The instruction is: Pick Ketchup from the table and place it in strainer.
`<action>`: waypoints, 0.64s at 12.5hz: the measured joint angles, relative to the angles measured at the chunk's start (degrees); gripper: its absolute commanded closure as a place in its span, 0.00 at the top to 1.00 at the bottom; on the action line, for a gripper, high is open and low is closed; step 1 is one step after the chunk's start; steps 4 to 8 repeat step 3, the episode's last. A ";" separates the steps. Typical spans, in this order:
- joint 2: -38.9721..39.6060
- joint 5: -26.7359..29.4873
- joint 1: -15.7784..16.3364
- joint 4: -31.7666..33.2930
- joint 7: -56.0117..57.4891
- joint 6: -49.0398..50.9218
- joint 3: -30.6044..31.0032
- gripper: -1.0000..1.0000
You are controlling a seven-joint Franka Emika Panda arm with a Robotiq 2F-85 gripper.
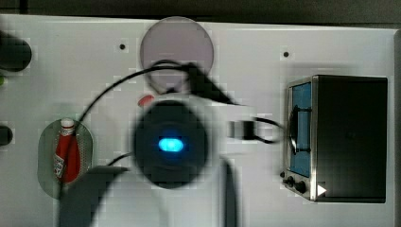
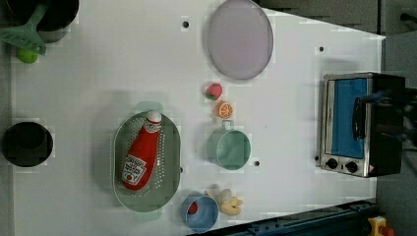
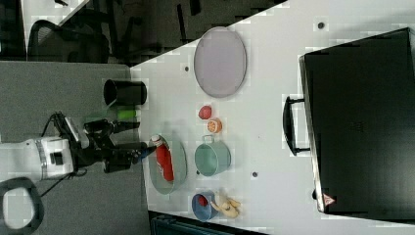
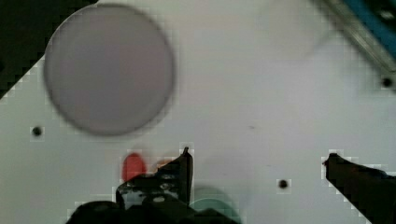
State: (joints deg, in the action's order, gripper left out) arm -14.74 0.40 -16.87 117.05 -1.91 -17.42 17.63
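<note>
The gripper point(image 4: 257, 161) sat closest to the wrist camera, its two dark fingers point(image 4: 180, 170) spread wide with nothing between them, only bare white table point(image 4: 261, 102) showing through the gap. Just beyond the fingers lay a small red strawberry point(image 4: 133, 165) and the rim of a teal cup point(image 4: 212, 205), and farther out the lilac plate point(image 4: 109, 70).

In the left view, the Ketchup point(image 2: 140, 157) lay on its side inside the strainer point(image 2: 169, 162), white cap toward the left view's top, resting on the perforated bottom with the cap reaching up to the rim. The top view agreed: the bottle point(image 1: 66, 151) was in the basket point(image 1: 87, 142) at the top view's left, with the arm's blurred bulk in front of the middle of the table. In the right view the gripper point(image 3: 139, 154) hung beside the strainer's point(image 3: 178, 166) edge, apart from the bottle point(image 3: 164, 161).

Judged from this, the pick and the placing were done; the bottle was released and settled. Nothing seemed left beyond the arm drawing clear.
</note>
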 measured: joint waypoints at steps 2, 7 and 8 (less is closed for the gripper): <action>-1.26 0.54 -0.88 -1.90 1.49 4.99 -3.86 1.00; -1.55 2.35 -0.85 -2.35 2.17 7.12 -5.47 1.00; -1.55 2.35 -0.85 -2.35 2.17 7.12 -5.47 1.00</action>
